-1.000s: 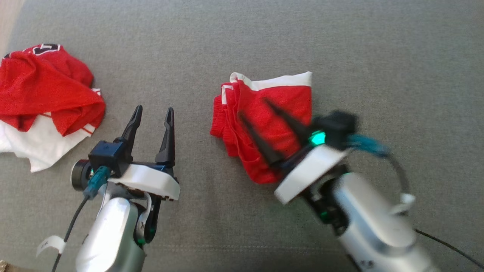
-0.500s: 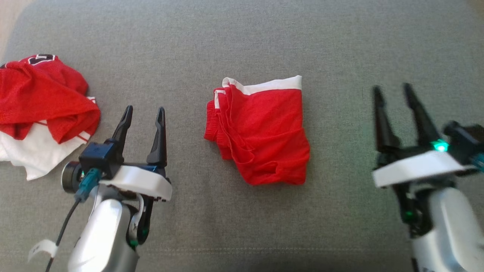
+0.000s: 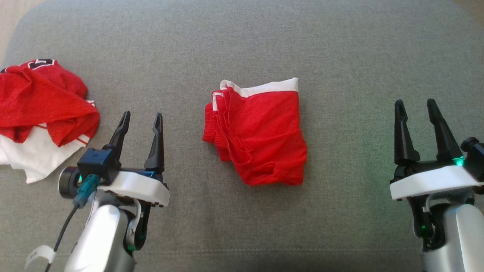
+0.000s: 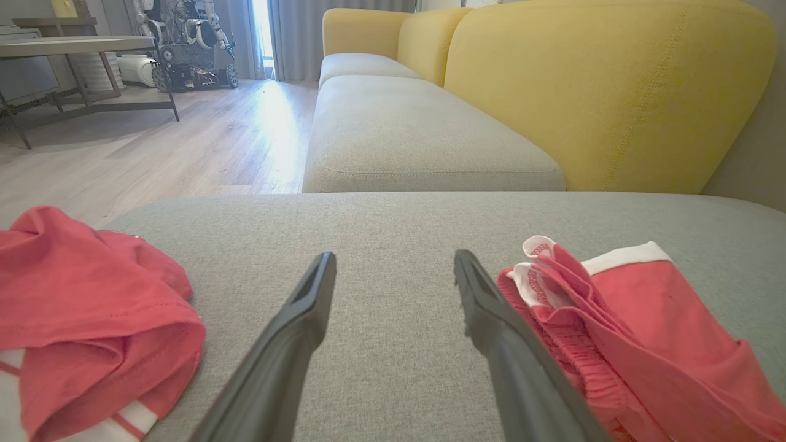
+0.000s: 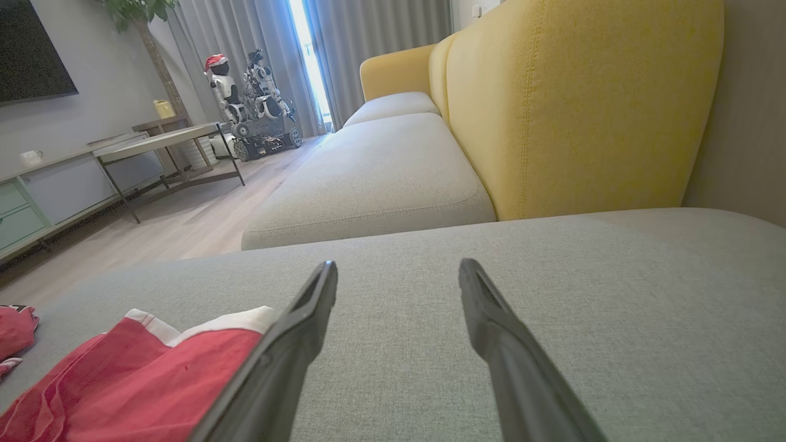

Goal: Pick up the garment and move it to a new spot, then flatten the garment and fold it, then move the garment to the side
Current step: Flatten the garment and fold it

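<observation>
Two red pieces lie on the grey cushion [image 3: 242, 45]: from the left, a crumpled red-and-white heap [image 3: 41, 113], the left gripper [image 3: 142, 113] with jaws spread and empty, the folded red garment [image 3: 261, 139] at the middle, then the right gripper [image 3: 414, 102], likewise spread and holding nothing.

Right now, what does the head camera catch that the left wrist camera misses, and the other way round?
Head view extra: the right gripper, open, off to the right of the folded red shorts, plus the dark print on the crumpled red-and-white garment. Left wrist view extra: the room beyond, with a yellow backrest, a table and another robot by the curtains. Both share: the open left gripper, the shorts, the crumpled garment and the grey cushion they lie on.
</observation>
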Robot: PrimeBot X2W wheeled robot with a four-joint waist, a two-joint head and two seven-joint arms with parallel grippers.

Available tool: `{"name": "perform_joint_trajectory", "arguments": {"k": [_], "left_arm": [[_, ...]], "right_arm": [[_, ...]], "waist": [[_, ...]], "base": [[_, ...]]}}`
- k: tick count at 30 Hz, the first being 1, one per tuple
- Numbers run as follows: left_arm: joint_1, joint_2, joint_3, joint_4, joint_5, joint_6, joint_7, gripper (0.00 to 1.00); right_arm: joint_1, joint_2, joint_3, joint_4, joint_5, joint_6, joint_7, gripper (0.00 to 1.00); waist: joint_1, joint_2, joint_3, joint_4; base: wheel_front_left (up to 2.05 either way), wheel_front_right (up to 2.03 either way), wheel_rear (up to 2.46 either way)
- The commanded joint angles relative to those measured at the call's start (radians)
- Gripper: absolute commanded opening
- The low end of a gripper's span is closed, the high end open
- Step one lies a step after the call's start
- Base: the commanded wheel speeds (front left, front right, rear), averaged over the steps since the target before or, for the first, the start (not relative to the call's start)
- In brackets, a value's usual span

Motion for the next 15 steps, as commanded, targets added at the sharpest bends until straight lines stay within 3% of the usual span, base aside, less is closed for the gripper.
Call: {"name": "perform_joint_trajectory", "arguments": {"k": [1,13,14,15], "left_arm": [[-0.015,0.023,0.027,-0.036,0.005,0.009,-0.001,1.0],[-0.018,0.027,0.019,-0.039,-0.002,0.014,-0.001,1.0],[-0.022,0.025,0.017,-0.039,-0.002,0.013,-0.001,1.0],[-0.026,0.024,0.015,-0.039,-0.003,0.012,-0.001,1.0]], "right_arm": [[-0.009,0.001,0.027,-0.041,-0.008,0.004,0.001,1.0],[-0.017,-0.017,0.029,-0.046,-0.053,0.004,0.019,1.0],[-0.019,-0.02,0.034,-0.04,-0.066,0.004,0.022,0.81],[-0.023,-0.021,0.044,-0.035,-0.074,0.004,0.024,0.27]], "waist": [[0.0,0.0,-0.003,0.001],[0.0,0.0,-0.003,0.019],[0.0,0.0,0.0,0.026],[0.0,0.0,0.003,0.033]], "base": [[0.0,0.0,0.0],[0.0,0.0,0.0],[0.0,0.0,0.0],[0.0,0.0,0.0]]}}
